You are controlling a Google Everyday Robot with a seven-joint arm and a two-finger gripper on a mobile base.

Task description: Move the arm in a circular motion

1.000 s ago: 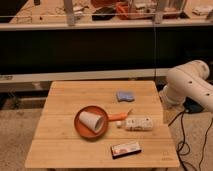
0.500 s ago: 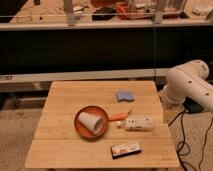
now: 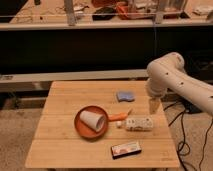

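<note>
You see a white arm point(image 3: 172, 75) reaching in from the right, its elbow raised beside the right edge of a wooden table point(image 3: 60, 145). Its gripper point(image 3: 153, 105), a beige tip, points down over the table's right side, near a blue sponge point(image 3: 124, 95) and just above a white bottle point(image 3: 140, 123) lying flat. You cannot tell whether the gripper is open or closed; nothing visibly hangs from it. An orange frying pan carries a tipped white cup point(image 3: 93, 120). The circling appears to be in hand. Your next sweep needs height to clear the bottle.
</note>
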